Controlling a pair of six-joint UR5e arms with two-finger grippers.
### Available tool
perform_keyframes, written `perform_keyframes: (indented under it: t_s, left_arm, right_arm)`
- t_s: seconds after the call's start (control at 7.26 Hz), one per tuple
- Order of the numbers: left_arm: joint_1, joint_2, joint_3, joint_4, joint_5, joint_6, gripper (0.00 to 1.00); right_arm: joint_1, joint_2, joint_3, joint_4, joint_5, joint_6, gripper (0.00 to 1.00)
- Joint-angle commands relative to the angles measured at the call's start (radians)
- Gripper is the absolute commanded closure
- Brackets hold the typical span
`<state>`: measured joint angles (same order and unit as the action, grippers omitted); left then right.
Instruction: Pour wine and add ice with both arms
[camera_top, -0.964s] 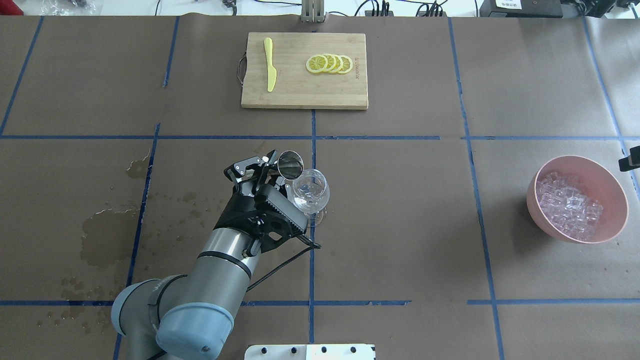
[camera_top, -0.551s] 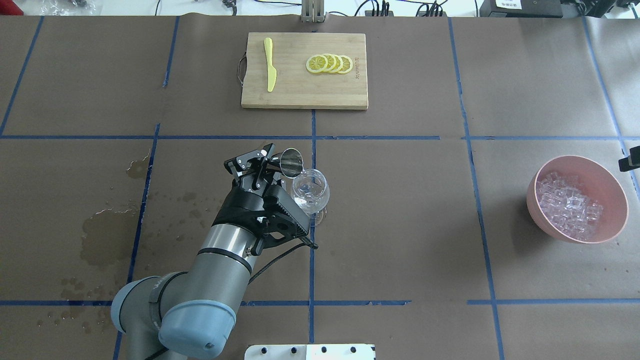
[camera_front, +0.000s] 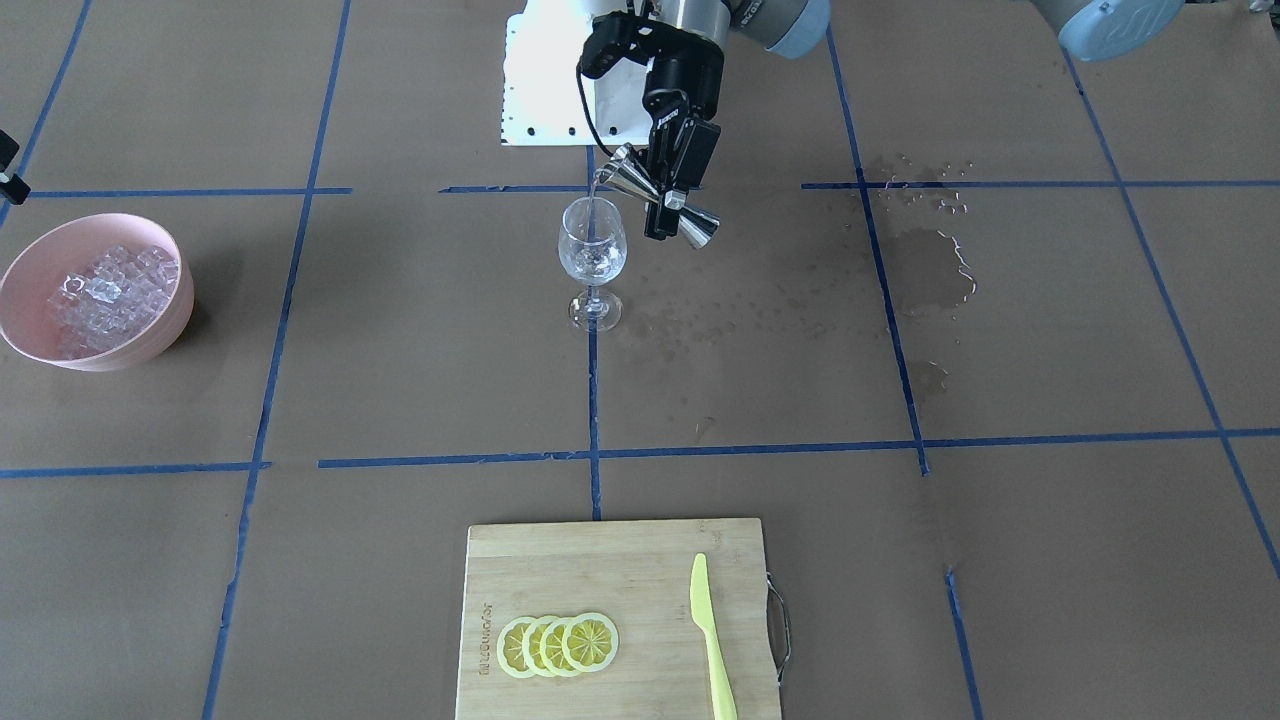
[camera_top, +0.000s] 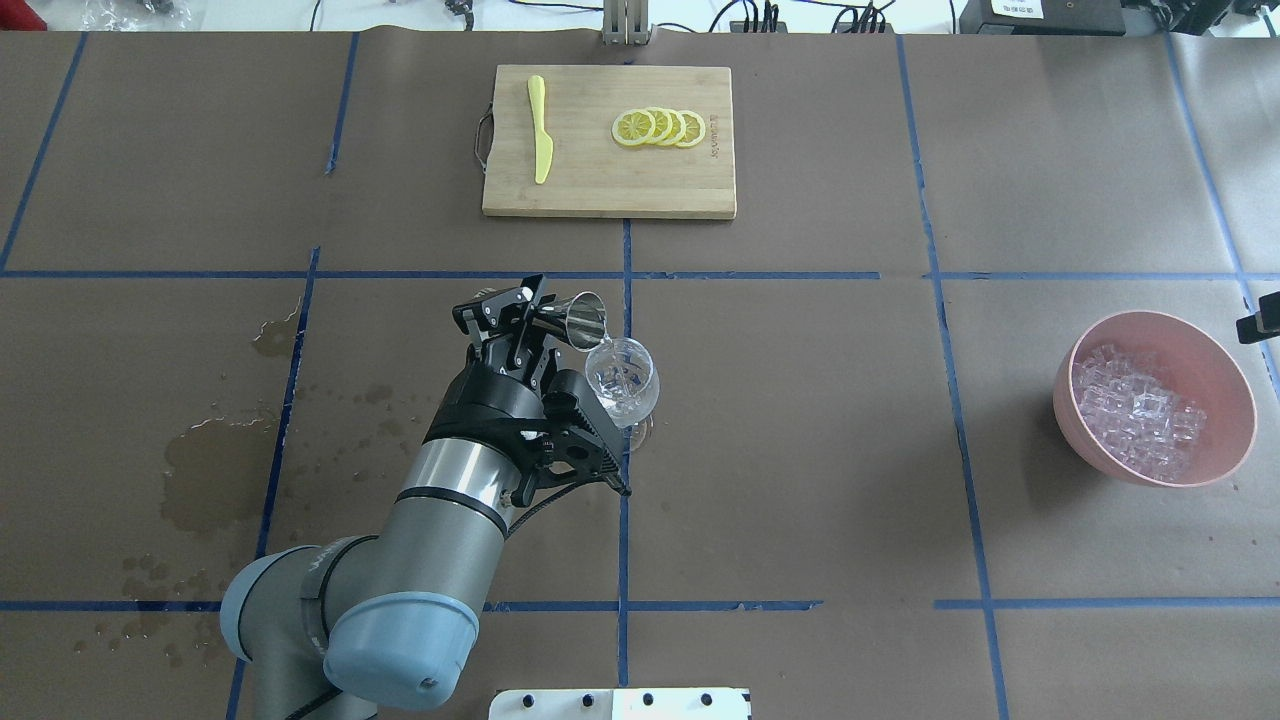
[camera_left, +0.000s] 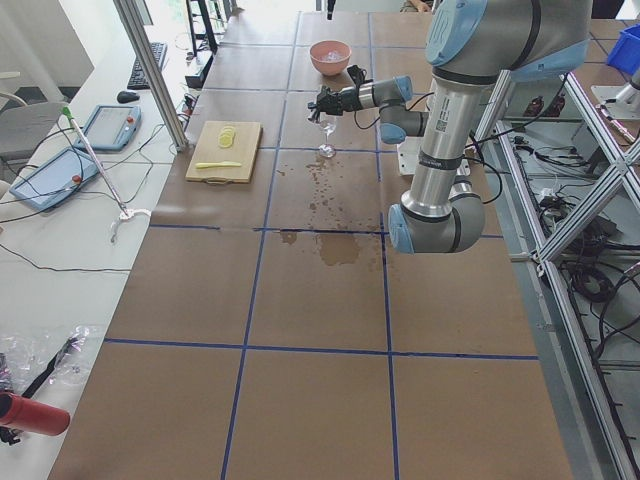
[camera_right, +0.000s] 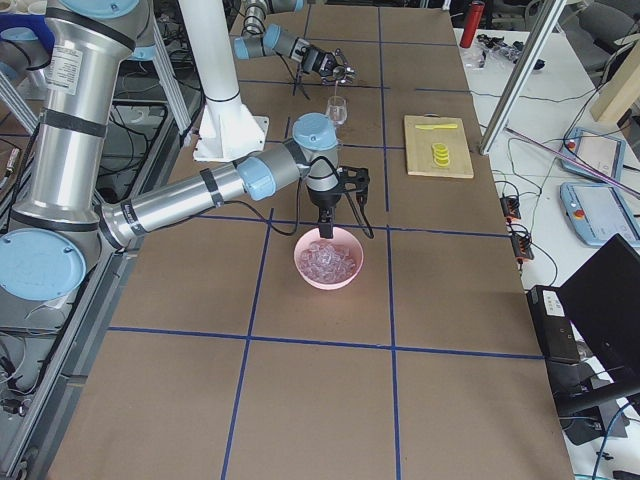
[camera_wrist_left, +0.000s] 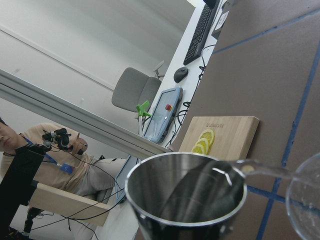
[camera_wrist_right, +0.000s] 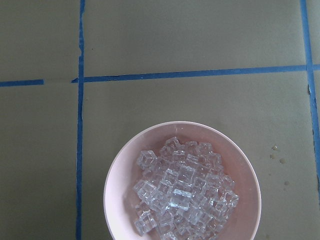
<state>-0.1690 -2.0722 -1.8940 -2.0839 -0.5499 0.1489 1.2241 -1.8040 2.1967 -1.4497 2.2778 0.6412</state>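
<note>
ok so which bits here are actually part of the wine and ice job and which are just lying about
In the job: left claw, the jigger it holds, wine pouring out, wine glass, pink bowl, ice.

Lying about: cutting board, lemon slices, yellow knife, wet stains on the paper.

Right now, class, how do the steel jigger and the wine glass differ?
The jigger is opaque metal; the wine glass is clear. The jigger is tilted, the glass upright. The left claw holds the jigger in the air; the glass stands on the table. Both carry the clear wine streaming between them.
</note>
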Motion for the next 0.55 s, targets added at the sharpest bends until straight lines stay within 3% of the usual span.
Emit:
perform_keyframes:
  t_s: [0.0, 0.41]
  left_arm:
    - [-0.004, -0.003, -0.016, 0.039, 0.014, 0.031, 1.00]
    - [-0.006, -0.003, -0.024, 0.123, 0.056, 0.093, 1.00]
  right_arm:
    - [0.000, 0.000, 0.000, 0.000, 0.002, 0.006, 0.00]
    - [0.000, 0.000, 0.000, 0.000, 0.002, 0.009, 0.00]
